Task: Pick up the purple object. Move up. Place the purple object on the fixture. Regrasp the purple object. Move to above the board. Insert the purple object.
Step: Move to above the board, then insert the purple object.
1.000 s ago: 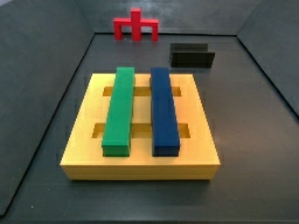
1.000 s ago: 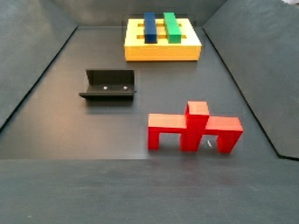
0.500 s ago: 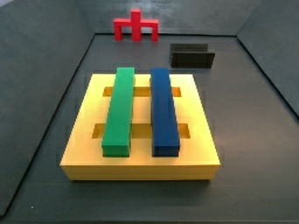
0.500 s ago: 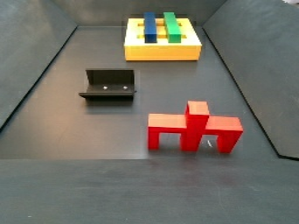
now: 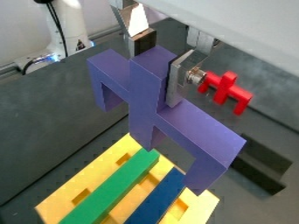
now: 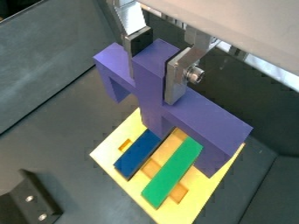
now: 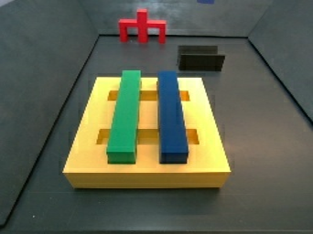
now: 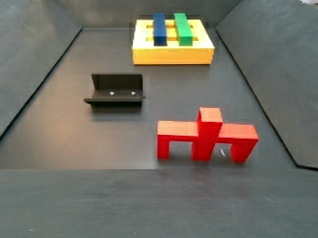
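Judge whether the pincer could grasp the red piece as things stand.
Probably not: the pincer is shut on the purple object above the board, so its jaws are occupied, though the red piece stands unobstructed.

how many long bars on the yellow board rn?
2: the long green bar and the long blue bar lie side by side on the yellow slotted board, below the gripper holding the purple object.
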Tool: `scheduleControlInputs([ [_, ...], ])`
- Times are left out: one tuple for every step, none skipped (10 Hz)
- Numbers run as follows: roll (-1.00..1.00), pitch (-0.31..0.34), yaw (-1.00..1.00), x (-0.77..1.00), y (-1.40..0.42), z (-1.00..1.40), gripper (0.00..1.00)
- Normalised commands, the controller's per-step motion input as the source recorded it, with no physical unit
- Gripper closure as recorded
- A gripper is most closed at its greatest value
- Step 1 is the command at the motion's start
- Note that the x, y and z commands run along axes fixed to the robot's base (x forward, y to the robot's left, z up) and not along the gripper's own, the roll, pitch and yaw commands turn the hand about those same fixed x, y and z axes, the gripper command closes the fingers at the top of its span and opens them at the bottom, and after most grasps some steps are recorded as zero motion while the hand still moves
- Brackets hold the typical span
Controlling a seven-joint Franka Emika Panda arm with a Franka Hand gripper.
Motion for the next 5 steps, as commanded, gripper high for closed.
scheduleControlInputs([
  [-0.25, -0.02, 0.0, -0.03, 0.01, 0.0, 1.0],
  [-0.01, 0.0, 0.0, 0.0, 0.0, 0.0, 1.0],
  [-0.02, 0.0, 0.0, 0.0, 0.0, -0.01, 1.0],
  [-0.03, -0.003, 0.0, 0.0, 0.0, -0.02, 1.0],
  [-0.04, -0.01, 0.0, 0.0, 0.0, -0.03, 1.0],
])
